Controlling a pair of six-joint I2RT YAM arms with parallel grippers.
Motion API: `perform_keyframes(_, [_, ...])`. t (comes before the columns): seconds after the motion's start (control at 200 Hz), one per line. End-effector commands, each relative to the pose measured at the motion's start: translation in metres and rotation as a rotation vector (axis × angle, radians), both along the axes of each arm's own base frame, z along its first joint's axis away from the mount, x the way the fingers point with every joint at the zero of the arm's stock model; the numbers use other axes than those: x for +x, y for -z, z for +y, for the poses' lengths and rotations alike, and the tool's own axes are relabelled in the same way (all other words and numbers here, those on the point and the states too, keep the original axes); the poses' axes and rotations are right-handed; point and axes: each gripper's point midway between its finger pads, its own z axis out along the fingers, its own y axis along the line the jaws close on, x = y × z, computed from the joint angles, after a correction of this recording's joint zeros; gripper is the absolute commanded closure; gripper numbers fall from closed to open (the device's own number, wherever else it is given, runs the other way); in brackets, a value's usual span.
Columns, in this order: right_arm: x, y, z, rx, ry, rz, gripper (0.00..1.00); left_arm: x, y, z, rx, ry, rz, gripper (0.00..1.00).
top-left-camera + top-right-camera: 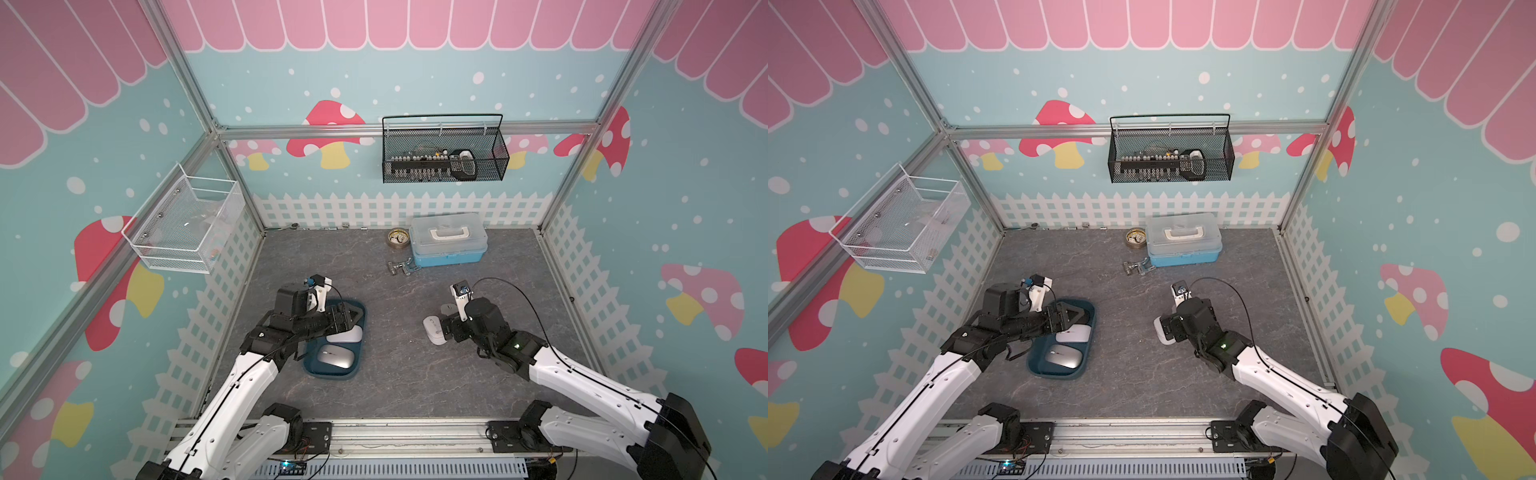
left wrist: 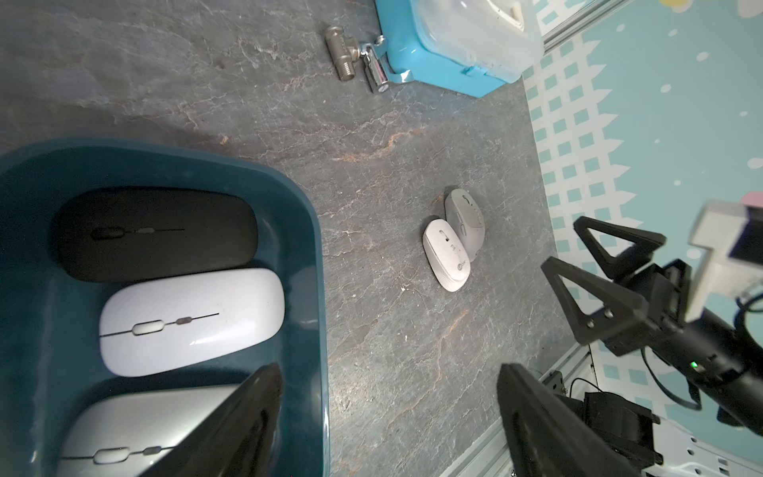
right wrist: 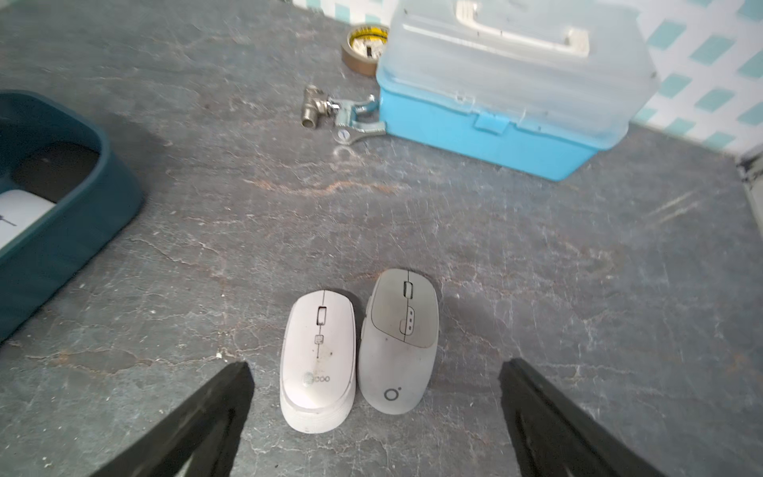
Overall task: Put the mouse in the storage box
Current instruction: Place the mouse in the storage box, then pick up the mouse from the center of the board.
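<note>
Your left gripper (image 2: 388, 367) hangs over the storage box (image 1: 332, 375), its fingers spread and holding nothing. In the left wrist view one finger sits over the box and the other over bare table (image 2: 392, 330) past the rim. Three mice lie side by side in the box: a black mouse (image 2: 152, 233) at the far end, a flat white mouse (image 2: 190, 320) in the middle, and a silver mouse (image 2: 136, 433) at the near end.

Two more mice are out on the table, well apart from the box. The small white mouse (image 3: 318, 363) and the grey mouse (image 3: 398, 342) lie side by side, touching or nearly so, and both point away from your right arm. Your right gripper (image 3: 376, 363) is just behind them, spread wide and empty, with neither finger touching a mouse.

Farther back, a metal fitting (image 3: 318, 107) lies against a light blue case (image 3: 487, 128).
</note>
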Motion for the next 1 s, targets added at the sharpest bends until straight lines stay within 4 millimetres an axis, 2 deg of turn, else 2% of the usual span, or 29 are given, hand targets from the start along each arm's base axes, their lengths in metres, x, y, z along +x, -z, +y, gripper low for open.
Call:
perform_keyframes(0.0, [0.002, 0.033, -0.005, 0.035, 0.018, 0.177, 0.01, -0.002, -0.013, -0.003, -0.01, 0.01, -0.073, 0.14])
perform_keyframes(0.185, [0.019, 0.073, -0.008, -0.001, 0.048, 0.322, 0.01, -0.007, -0.014, -0.011, -0.017, 0.047, -0.079, 0.14])
perform_keyframes(0.26, [0.024, 0.083, -0.006, -0.005, 0.05, 0.359, 0.01, -0.007, -0.013, -0.012, -0.017, 0.051, -0.076, 0.14])
perform_keyframes(0.48, [0.038, 0.095, -0.011, 0.001, 0.087, 0.397, 0.01, -0.01, -0.017, -0.013, -0.017, 0.054, -0.094, 0.14])
perform_keyframes(0.62, [0.041, 0.103, -0.017, 0.015, 0.102, 0.42, 0.05, -0.011, -0.015, -0.015, -0.014, 0.062, -0.086, 0.14])
perform_keyframes(0.791, [0.037, 0.114, -0.021, 0.009, 0.107, 0.447, 0.08, -0.012, -0.016, -0.017, -0.01, 0.065, -0.09, 0.13])
perform_keyframes(0.991, [0.03, 0.128, -0.039, -0.036, 0.171, 0.466, 0.08, -0.012, -0.012, -0.017, -0.004, 0.062, -0.078, 0.13])
